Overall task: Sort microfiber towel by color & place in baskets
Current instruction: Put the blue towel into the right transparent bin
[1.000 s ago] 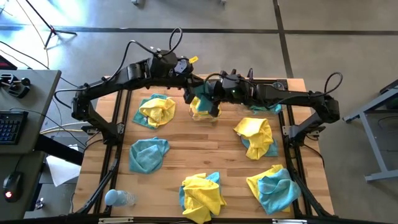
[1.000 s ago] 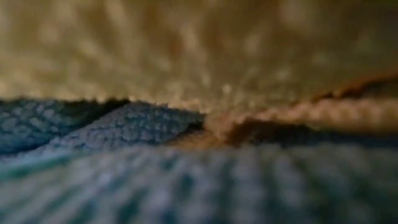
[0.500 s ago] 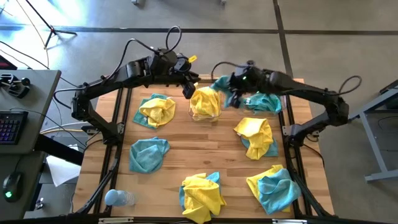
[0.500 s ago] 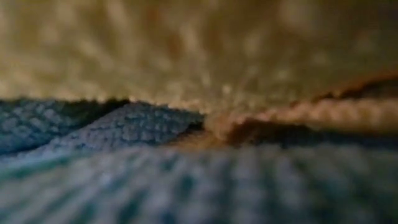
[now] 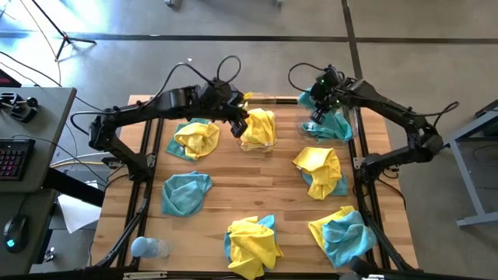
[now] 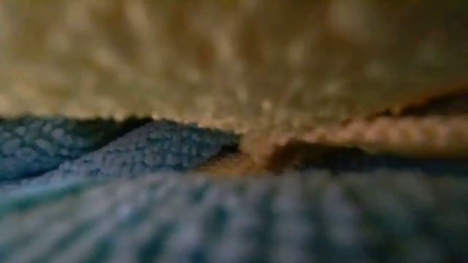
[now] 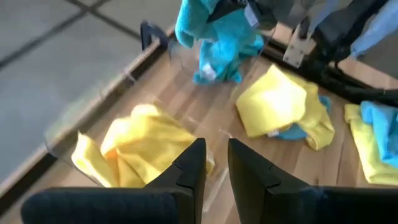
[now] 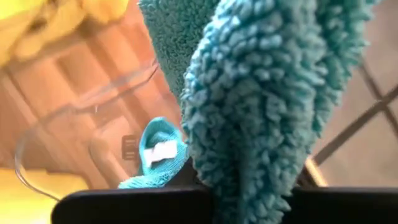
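Near the table's far edge, my right gripper [image 5: 317,109] is shut on a teal towel [image 5: 311,99] above the right clear basket [image 5: 347,134], which holds teal cloth [image 8: 155,152]. My left gripper [image 5: 240,124] is open by a narrow gap [image 7: 216,155] at the left wall of the middle clear basket [image 5: 250,146]. Yellow towels [image 5: 260,126] fill that basket; I cannot tell whether the fingers touch it. The low view is blocked by yellow and teal cloth against the lens [image 6: 234,131]. My right gripper pinches the teal towel at a bunched upper part [image 8: 261,112], coming from above. The cloth itself hides the fingertips. The towel is lifted clear and hangs slack below the fingers, over the right basket.
Loose piles lie on the wooden table: yellow on teal at left [image 5: 196,138], a teal one [image 5: 187,193], yellow over teal at right [image 5: 320,169], and two mixed piles near the front [image 5: 253,241] [image 5: 342,233]. A pale blue bottle [image 5: 148,247] lies at the near left corner.
My right gripper has taken a teal towel from my left gripper above the middle basket and carried it toward the table's right edge, stopping over the right basket. The yellow towels stayed in the middle basket. My left gripper has shifted slightly toward the basket's left wall.
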Tool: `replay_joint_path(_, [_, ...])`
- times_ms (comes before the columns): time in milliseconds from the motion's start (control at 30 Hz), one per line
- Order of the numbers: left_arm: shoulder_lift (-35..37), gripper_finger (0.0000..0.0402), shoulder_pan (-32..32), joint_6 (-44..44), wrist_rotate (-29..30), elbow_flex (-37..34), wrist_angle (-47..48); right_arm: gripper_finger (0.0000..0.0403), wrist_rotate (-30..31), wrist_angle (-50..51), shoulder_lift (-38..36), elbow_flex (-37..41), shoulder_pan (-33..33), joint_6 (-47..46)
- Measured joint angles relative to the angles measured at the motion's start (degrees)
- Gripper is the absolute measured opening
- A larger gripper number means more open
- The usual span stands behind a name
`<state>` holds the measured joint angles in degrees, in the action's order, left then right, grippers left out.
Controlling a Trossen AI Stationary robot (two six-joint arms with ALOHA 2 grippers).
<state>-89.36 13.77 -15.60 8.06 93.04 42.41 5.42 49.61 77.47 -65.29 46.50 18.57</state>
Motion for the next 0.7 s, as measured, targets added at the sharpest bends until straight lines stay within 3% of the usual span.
replay_joint_path(200, [0.0, 0.0053, -1.3, -2.9, 0.0, -3.5, -3.0, 0.0002, -2.5, -6.9, 0.0, 10.3, 0.7, 7.2])
replay_joint_path(400, [0.0, 0.0053, -2.3, -4.4, 0.1, -5.1, -6.1, 0.0005, -3.9, -12.2, 0.0, 18.4, 0.8, 7.4])
replay_joint_path(700, [0.0, 0.0053, -2.3, -5.4, 0.1, -5.0, -6.8, 0.0072, -4.6, -12.2, 0.0, 19.6, 0.7, 2.8])
